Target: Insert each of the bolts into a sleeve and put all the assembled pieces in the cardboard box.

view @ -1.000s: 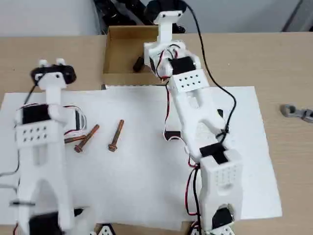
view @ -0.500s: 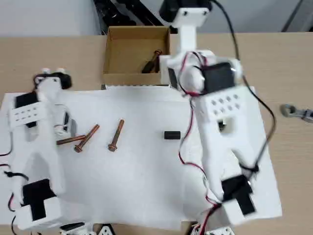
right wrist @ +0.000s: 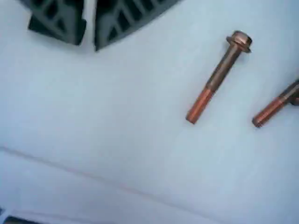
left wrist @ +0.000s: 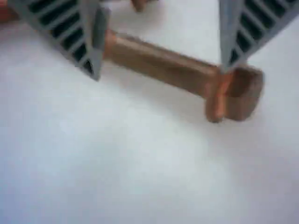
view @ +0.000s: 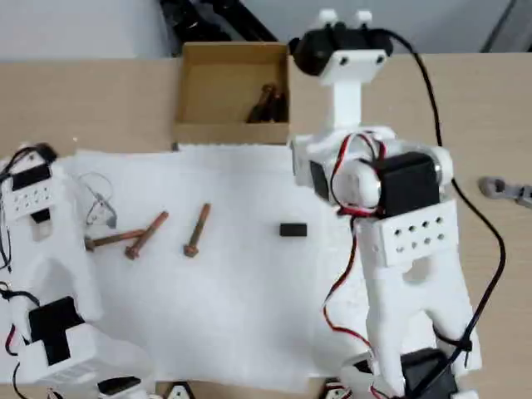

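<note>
Your left gripper (left wrist: pixel 158 72) is spread and straddles a copper flanged bolt (left wrist: pixel 187 74) lying flat on the white paper sheet (view: pixel 233 316). It's the one of three farthest from the small black sleeve (view: pixel 293 229). The shaft runs nearly finger to finger, not across the gap, so you'll probably need to turn the wrist before closing. Your right gripper (right wrist: pixel 91 25) is pressed together and empty, with its arm on the sleeve's opposite side.

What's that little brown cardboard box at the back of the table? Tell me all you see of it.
The brown cardboard box is open-topped and rectangular, sitting flat on the wooden table just beyond the white sheet and its far edge. Dark-and-copper pieces lie inside, against its right wall.
</note>
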Action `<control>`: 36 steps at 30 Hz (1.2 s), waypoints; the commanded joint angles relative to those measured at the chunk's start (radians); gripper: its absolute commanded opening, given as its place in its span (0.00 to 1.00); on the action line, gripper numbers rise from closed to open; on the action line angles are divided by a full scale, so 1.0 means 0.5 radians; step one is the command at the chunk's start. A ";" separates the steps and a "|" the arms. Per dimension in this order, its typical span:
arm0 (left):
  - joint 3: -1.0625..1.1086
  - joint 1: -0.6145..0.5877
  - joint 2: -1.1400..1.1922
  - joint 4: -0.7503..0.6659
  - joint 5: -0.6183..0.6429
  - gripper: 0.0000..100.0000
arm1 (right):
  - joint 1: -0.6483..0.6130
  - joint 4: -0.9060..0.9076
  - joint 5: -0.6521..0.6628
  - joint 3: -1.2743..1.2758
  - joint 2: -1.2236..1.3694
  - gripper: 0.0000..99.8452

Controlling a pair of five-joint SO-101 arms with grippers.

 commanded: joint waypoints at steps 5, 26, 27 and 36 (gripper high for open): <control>0.219 0.061 0.000 -0.328 0.285 0.16 | 0.011 -0.170 -0.018 0.282 -0.232 0.01; -0.176 0.230 -0.021 -0.092 0.454 0.16 | 0.011 -0.247 -0.021 0.537 -0.324 0.01; -0.269 0.230 -0.021 0.018 0.454 0.16 | 0.011 -0.247 -0.021 0.537 -0.324 0.01; -0.747 0.209 0.003 0.598 0.666 0.16 | 0.011 -0.235 -0.021 0.537 -0.324 0.01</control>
